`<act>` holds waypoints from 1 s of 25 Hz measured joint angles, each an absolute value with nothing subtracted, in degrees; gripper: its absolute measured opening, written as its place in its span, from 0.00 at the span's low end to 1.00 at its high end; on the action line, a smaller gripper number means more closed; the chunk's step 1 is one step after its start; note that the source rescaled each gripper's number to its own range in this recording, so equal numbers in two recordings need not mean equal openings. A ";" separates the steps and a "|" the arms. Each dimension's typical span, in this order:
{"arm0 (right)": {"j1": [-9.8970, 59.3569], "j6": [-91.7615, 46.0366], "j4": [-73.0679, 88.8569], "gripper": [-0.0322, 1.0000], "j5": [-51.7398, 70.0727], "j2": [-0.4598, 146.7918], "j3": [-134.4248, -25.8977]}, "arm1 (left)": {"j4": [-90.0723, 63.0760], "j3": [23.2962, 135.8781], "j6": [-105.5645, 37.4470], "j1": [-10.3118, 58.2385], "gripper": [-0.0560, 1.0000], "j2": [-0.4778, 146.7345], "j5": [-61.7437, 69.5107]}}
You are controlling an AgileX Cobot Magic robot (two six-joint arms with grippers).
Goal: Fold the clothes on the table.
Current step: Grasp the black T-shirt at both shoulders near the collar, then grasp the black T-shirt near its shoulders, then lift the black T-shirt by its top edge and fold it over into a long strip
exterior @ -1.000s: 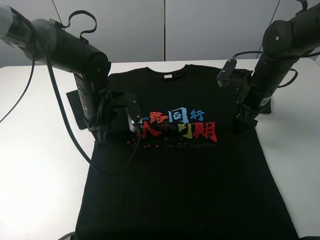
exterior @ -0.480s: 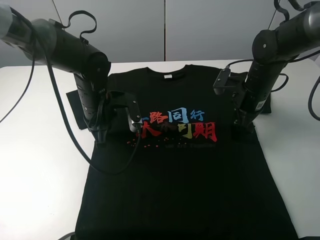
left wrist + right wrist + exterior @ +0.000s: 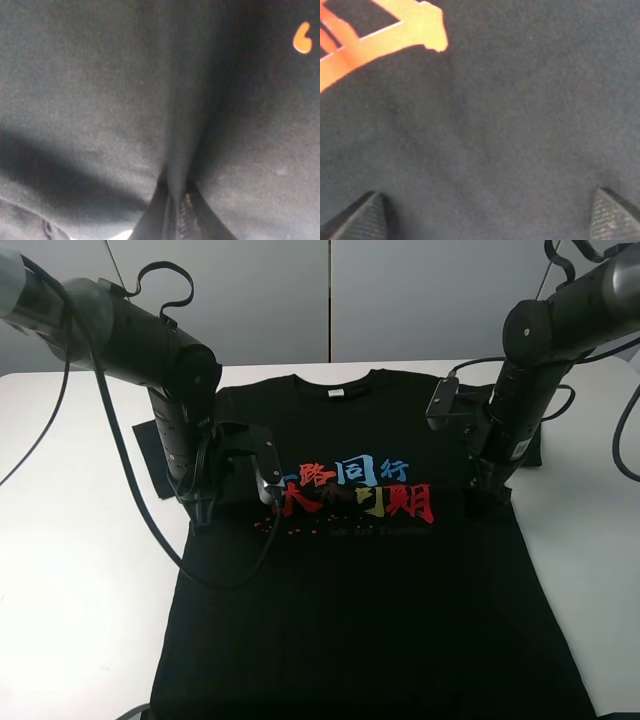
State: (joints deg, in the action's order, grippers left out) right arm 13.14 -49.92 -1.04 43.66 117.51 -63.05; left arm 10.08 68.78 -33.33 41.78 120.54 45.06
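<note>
Ahead of me, at the back of the high view, stands a wall [image 3: 420, 300] of plain, pale grey panels. A thin dark seam [image 3: 329, 300] runs straight up and down near the middle of it, splitting one smooth panel from the next. A second seam [image 3: 104, 260] shows further to my left, just as thin but slanted. Far to my right a slanted thin line [image 3: 545, 280] crosses the grey; I cannot tell whether it is another seam or a cord.
</note>
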 joint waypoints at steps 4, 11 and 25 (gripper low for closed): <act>13.14 -50.42 -1.75 0.38 43.20 117.77 -63.25 | 10.08 68.78 -33.33 41.78 0.06 120.54 45.06; 13.14 -51.41 0.00 0.03 44.17 117.77 -63.25 | 10.17 68.78 -33.33 41.78 0.06 120.54 44.94; 13.93 -51.03 0.00 0.03 44.36 110.52 -62.59 | 12.12 76.77 -23.74 41.78 0.05 122.93 46.28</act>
